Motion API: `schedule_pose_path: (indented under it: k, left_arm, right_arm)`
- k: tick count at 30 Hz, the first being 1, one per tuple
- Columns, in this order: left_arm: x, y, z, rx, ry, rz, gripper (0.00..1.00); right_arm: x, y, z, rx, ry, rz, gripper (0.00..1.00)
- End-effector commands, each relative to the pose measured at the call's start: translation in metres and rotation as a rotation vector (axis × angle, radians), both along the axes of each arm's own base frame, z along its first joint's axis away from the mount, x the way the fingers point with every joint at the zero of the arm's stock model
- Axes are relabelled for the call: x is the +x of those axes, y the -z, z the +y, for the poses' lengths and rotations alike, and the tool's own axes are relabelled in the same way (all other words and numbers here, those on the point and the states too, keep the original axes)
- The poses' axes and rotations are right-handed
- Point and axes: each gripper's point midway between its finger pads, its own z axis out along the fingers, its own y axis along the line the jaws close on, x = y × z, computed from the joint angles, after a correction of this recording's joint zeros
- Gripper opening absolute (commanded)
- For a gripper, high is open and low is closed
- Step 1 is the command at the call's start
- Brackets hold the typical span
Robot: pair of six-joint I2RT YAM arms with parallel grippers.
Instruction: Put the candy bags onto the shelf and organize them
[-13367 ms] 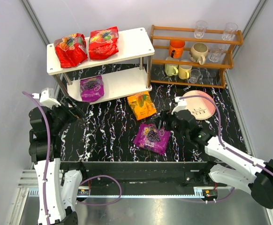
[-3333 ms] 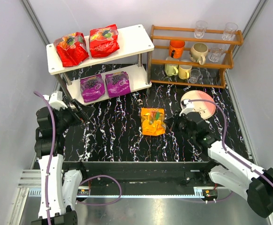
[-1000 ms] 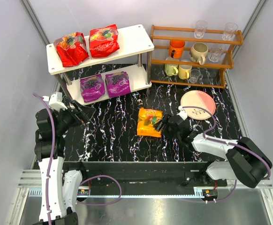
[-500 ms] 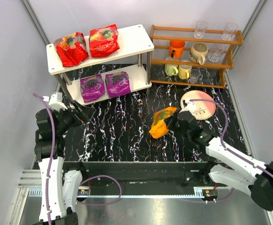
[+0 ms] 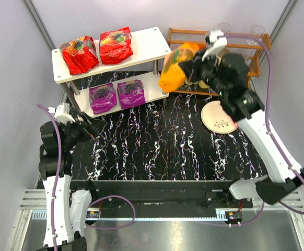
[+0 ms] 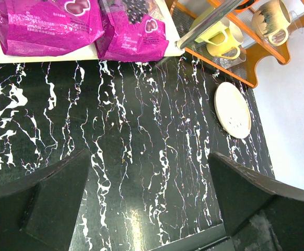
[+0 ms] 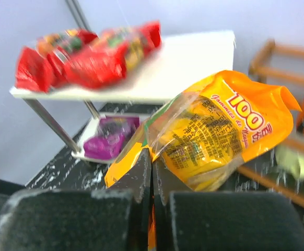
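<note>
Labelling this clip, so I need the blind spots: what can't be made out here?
Top view: the orange bag hides how the right hand grips it; the arm covers much of the wooden rack.
Right wrist view: the red bags are blurred, print unreadable.
Left wrist view: the top edge cuts off the purple bags.

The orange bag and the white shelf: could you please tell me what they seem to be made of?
The orange bag looks like thin glossy plastic film; it shines and creases. The white shelf has smooth matte boards, perhaps painted wood or plastic, on thin shiny legs that look like metal.
</note>
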Motion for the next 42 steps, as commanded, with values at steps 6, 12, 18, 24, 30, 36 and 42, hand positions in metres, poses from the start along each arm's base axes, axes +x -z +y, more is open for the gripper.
schedule_pose_path:
  k: [6,12,18,24,30,36,42]
  left_arm:
    - [0.004,-0.011,0.001,0.013,0.000,-0.052,0.99]
    - [0.007,-0.012,0.000,0.005,0.009,-0.060,0.99]
    - [0.011,0.000,0.001,0.000,0.006,-0.042,0.99]
    - [0.017,0.007,0.001,-0.010,0.008,-0.027,0.99]
    - [0.020,0.007,0.001,-0.012,0.007,-0.029,0.99]
    - [0.020,0.009,0.001,-0.011,0.008,-0.025,0.99]
    - [0.017,0.011,0.002,-0.008,0.002,-0.025,0.99]
  right_arm:
    - [0.050,-0.132,0.025,0.037,-0.356,-0.298,0.00]
    - [0.092,-0.138,0.032,0.159,-0.561,-0.308,0.00]
    - [0.134,-0.112,0.037,0.267,-0.631,-0.310,0.00]
    - [0.154,-0.091,0.046,0.331,-0.673,-0.279,0.00]
    - [0.171,-0.074,0.048,0.355,-0.638,-0.224,0.00]
    - [0.187,-0.051,0.062,0.386,-0.624,-0.164,0.00]
    - [0.198,-0.029,0.077,0.392,-0.606,-0.111,0.00]
